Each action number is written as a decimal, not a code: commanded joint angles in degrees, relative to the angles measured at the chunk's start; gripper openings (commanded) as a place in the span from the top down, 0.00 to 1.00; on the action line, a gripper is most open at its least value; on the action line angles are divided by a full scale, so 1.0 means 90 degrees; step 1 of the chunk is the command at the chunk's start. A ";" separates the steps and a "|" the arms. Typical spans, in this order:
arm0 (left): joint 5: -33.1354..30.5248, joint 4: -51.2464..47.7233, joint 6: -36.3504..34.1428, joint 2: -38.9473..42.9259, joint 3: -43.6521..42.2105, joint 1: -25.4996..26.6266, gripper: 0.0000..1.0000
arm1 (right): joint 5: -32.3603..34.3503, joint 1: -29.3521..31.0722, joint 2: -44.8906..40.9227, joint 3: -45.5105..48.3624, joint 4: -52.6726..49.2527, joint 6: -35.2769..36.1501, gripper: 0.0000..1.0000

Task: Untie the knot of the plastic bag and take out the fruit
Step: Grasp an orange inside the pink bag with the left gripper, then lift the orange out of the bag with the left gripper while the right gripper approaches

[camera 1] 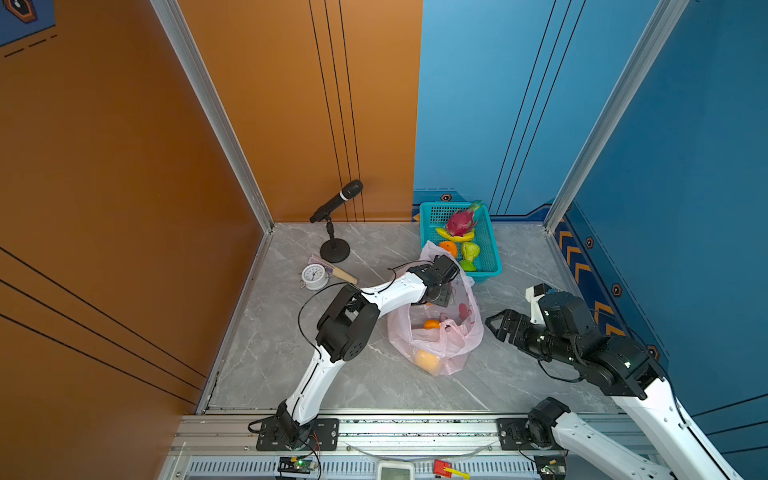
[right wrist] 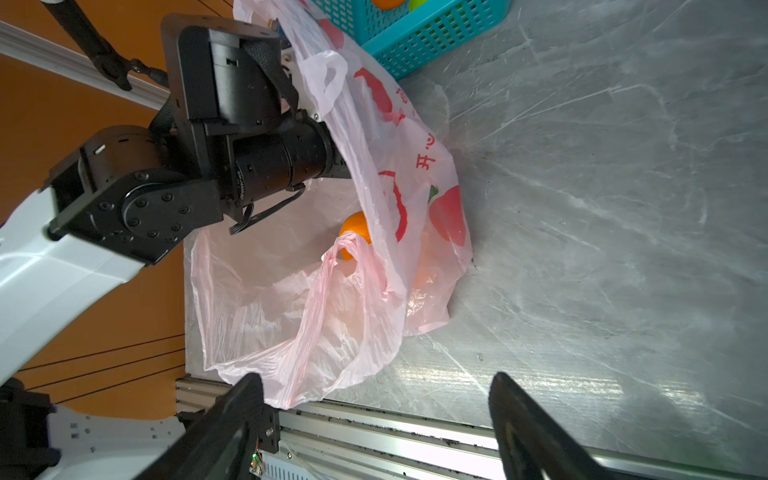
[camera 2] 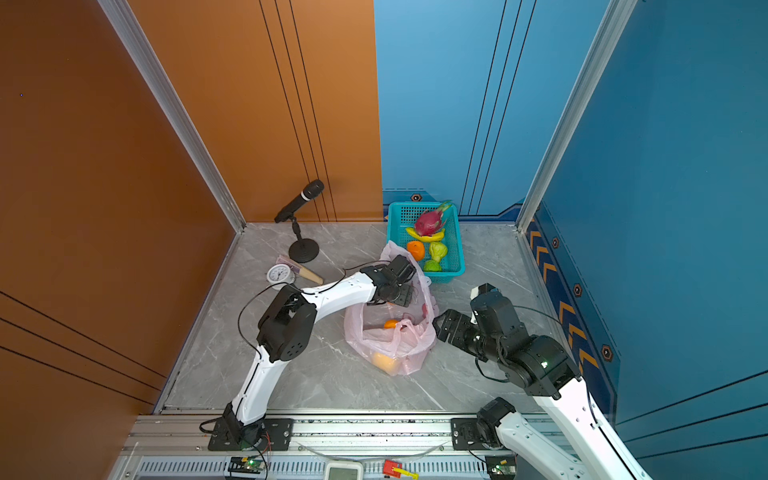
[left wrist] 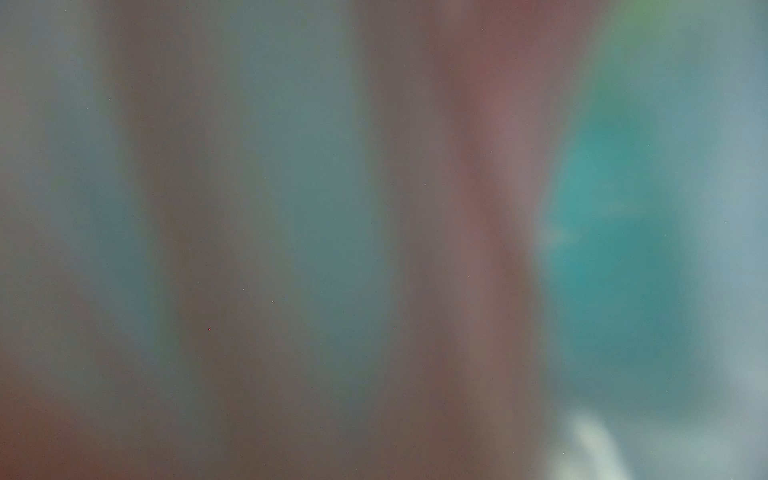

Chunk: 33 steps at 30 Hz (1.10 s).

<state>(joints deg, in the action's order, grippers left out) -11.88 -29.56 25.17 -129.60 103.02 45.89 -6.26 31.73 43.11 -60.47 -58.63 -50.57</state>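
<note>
My left claw (camera 1: 442, 296) reaches into the open mouth of the bag (camera 1: 436, 347). The thin pink plastic hides its tips. My left wrist view is only pink and teal blur. So I cannot tell how wide that claw is, or if it has hold of a thing.

My right claw (right wrist: 376, 376) hangs well above the tabletop beside the bag, on the side away from my left arm. Its 2 fingers stand wide apart and hold nothing.

The bag lies in the middle of the tabletop (camera 1: 266, 365). Its far edge is just beside the basket (camera 1: 492, 245). The 2 handle loops (right wrist: 330, 77) are apart: 1 is up by my left wrist and 1 flops over the near side.

1 orange (camera 1: 432, 324) sits inside the open mouth. A yellow fruit (camera 1: 428, 360) shows through the plastic at the near end.

In the basket lie a dragon fruit (camera 1: 461, 222), a banana (camera 1: 455, 237), a second orange (camera 1: 449, 248) and 2 green fruits (camera 1: 470, 250).
</note>
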 commanded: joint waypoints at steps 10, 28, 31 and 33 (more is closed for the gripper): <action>0.0262 -0.0071 -0.0092 0.0824 -0.0318 -0.0007 0.45 | -0.0422 0.0342 0.0482 -0.0259 0.0844 -0.0195 0.13; 0.1036 0.1303 0.0043 0.2737 -0.1953 0.0307 0.48 | -0.0251 0.0151 0.0581 -0.0342 0.1251 -0.0517 0.09; 0.1286 0.1834 0.0295 0.3158 -0.2249 0.0306 0.48 | -0.0278 0.0012 0.0543 -0.0370 0.1335 -0.0495 0.07; 0.1410 0.2246 0.0504 0.3397 -0.2419 0.0312 0.49 | -0.0336 -0.0083 0.0528 -0.0372 0.1410 -0.0495 0.06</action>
<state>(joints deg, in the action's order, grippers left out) -2.70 -17.08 26.83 -102.67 82.76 48.45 -10.26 31.86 48.49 -62.37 -47.75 -54.52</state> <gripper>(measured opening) 0.541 0.939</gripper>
